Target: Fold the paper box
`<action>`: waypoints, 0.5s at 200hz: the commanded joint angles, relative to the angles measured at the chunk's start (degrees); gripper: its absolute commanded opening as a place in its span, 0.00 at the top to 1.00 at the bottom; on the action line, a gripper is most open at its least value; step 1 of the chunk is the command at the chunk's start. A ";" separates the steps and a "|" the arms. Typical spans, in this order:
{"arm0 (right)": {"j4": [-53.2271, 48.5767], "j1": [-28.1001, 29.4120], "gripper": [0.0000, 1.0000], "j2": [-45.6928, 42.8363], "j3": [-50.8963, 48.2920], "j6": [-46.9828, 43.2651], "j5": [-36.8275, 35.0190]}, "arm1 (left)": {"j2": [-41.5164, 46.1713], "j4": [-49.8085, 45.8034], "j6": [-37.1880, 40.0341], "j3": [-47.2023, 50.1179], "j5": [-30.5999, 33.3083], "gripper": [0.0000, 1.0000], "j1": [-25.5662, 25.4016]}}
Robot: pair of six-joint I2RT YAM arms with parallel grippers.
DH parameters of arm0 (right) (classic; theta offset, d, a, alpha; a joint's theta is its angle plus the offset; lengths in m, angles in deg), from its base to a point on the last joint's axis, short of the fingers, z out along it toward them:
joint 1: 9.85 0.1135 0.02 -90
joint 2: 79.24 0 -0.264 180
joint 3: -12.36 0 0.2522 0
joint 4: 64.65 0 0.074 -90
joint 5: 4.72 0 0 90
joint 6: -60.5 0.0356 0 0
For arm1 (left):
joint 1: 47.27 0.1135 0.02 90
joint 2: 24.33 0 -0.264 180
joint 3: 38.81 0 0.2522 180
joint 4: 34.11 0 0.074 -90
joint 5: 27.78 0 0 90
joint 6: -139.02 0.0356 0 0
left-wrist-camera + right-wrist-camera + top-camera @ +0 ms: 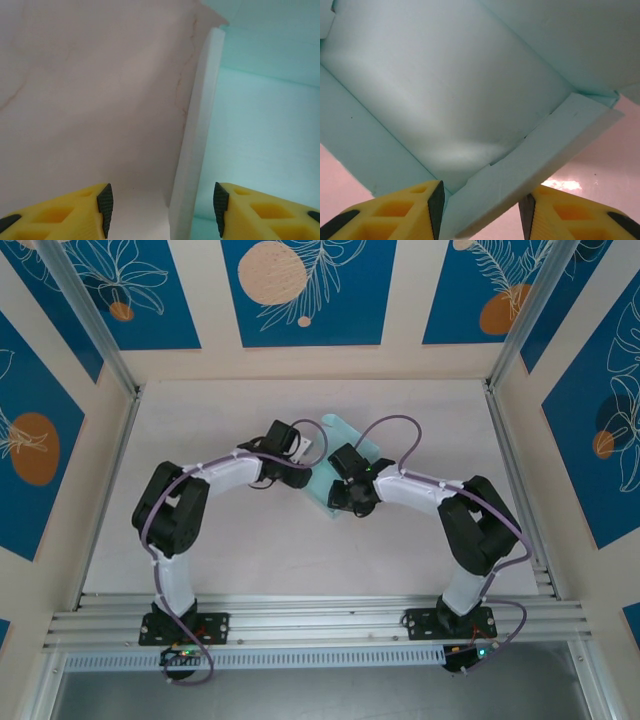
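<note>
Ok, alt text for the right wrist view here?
A pale blue, part-folded box takes up most of the frame, with one raised flap running down between the open yellow jaws at the bottom edge. Pinkish table shows at the lower right.

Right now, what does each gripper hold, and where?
Left gripper straddles a raised flap of the paper box, unclamped. Right gripper: another flap fills its gap; grip cannot be told.

left end effector (160,209): jaws spread wide | right end effector (480,212): jaws spread
</note>
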 commanded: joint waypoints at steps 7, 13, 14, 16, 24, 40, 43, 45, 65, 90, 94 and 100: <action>-1.67 0.54 0.55 1.66 1.85 -1.22 0.31 | -2.41 1.06 5.59 -3.48 3.36 0.44 -1.64; -1.83 0.54 0.55 1.96 1.98 -1.22 0.39 | -2.81 1.33 6.56 -3.92 3.44 0.44 -1.76; -1.80 0.54 0.55 1.99 2.03 -1.21 0.44 | -2.87 1.40 6.75 -3.96 3.38 0.44 -1.80; -1.82 0.59 0.56 2.07 2.06 -1.20 0.38 | -3.02 1.43 7.09 -4.06 3.34 0.45 -1.86; -1.85 0.62 0.56 2.28 2.14 -1.19 0.42 | -3.49 1.75 8.28 -4.58 3.10 0.46 -1.97; -1.88 0.71 0.56 2.62 2.25 -1.11 0.46 | -4.74 1.39 10.23 -5.94 2.39 0.49 -1.96; -1.88 0.64 0.56 2.63 2.25 -1.11 0.52 | -4.96 1.35 10.53 -6.20 2.33 0.50 -1.99; -1.92 0.63 0.56 2.66 2.25 -1.11 0.49 | -5.17 1.35 10.76 -6.33 2.29 0.50 -2.00; -1.89 0.63 0.56 3.06 2.43 -1.13 0.66 | -7.05 0.33 12.76 -8.01 2.01 0.56 -2.12; -1.94 0.61 0.56 3.45 2.65 -1.11 0.83 | -9.35 -2.23 14.51 -10.42 1.88 0.70 -2.51; -1.94 0.63 0.56 3.54 2.71 -1.17 0.88 | -9.58 -2.43 14.70 -10.58 1.96 0.73 -2.59; -1.94 0.59 0.56 3.68 2.69 -1.09 0.92 | -9.92 -2.47 14.92 -10.68 2.25 0.76 -2.73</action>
